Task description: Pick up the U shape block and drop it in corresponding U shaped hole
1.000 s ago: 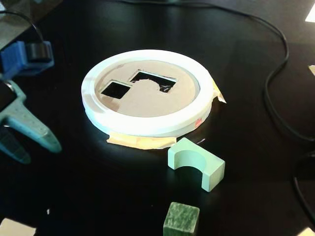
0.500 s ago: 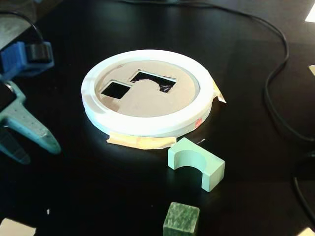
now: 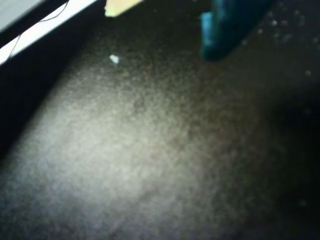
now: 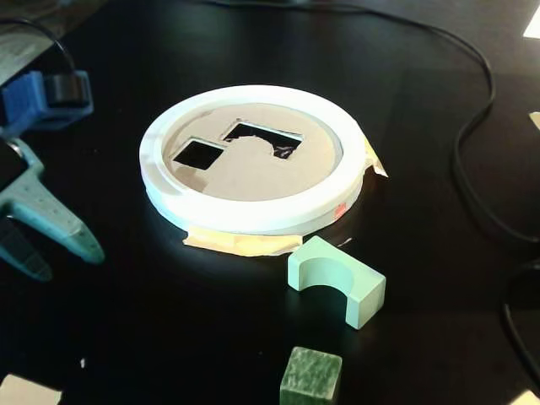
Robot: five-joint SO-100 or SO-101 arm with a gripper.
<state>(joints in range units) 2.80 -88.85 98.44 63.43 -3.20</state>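
Observation:
The pale mint-green U shape block [image 4: 337, 283] lies on the black table just in front of the white ring [image 4: 253, 211], notch facing down and front. The U shaped hole [image 4: 263, 139] is a dark cutout in the tan panel inside the ring, beside a smaller square cutout [image 4: 198, 153]. My gripper [image 4: 69, 263] is at the far left of the fixed view, low over the table, with its teal fingers apart and empty, well away from the block. In the wrist view only one teal finger [image 3: 222, 30] shows over bare dark table; block and hole are out of view there.
A darker green mottled cube [image 4: 311, 377] stands in front of the block. Yellowish tape [image 4: 240, 245] sticks out under the ring. Black cables [image 4: 472, 169] run along the right side. A pale paper scrap [image 4: 25, 392] lies at the bottom left. The wrist view shows a white edge [image 3: 45, 27].

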